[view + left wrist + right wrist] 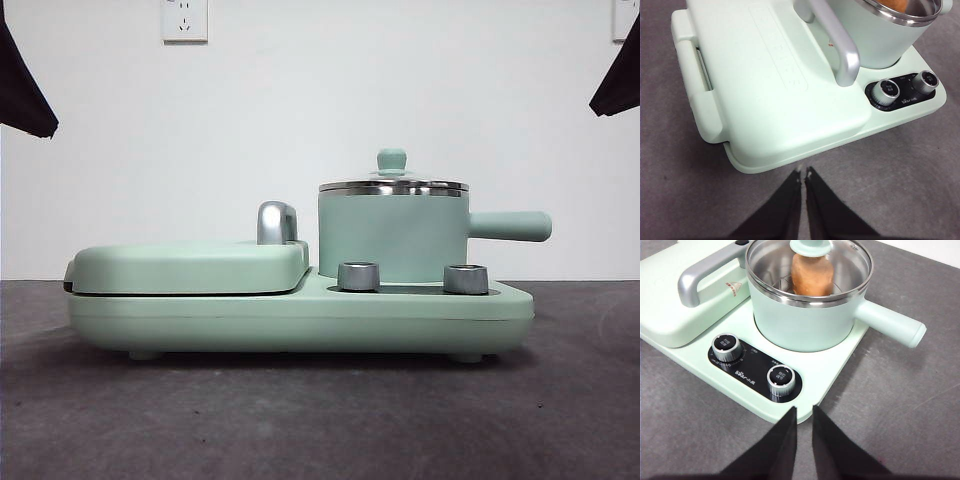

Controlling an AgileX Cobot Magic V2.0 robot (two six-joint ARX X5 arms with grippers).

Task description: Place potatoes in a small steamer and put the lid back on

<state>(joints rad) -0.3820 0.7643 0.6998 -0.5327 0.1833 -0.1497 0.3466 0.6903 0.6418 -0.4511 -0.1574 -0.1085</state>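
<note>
**Potato in the pot, lid seated, both arms clear**

The right gripper (804, 411) hangs over bare grey tabletop (900, 405) just short of the appliance's control corner, its two black jaws nearly together with a thin gap and nothing between them. The left gripper (803, 175) is likewise pinched almost closed and empty, hovering off the front edge of the flat mint-green hinged griddle cover (765, 85). Neither touches anything, which I read as both arms backed off because the work looks done.

The orange-brown wrinkled potato (812, 274) stands upright inside the mint-green cylindrical steamer pot with steel rim (805, 320), resting on a wire rack so steam can pass under it. The round clear glass lid with its mint-green knob (810, 247) sits level on the rim. The straight side handle (890, 322) points away from the griddle, leaving it reachable.

Writing: the black control panel (754, 371) between two steel dials reads "Bear" with small Chinese characters; a triangular warning sticker (733, 287) sits near the steel griddle handle (702, 275).
</note>
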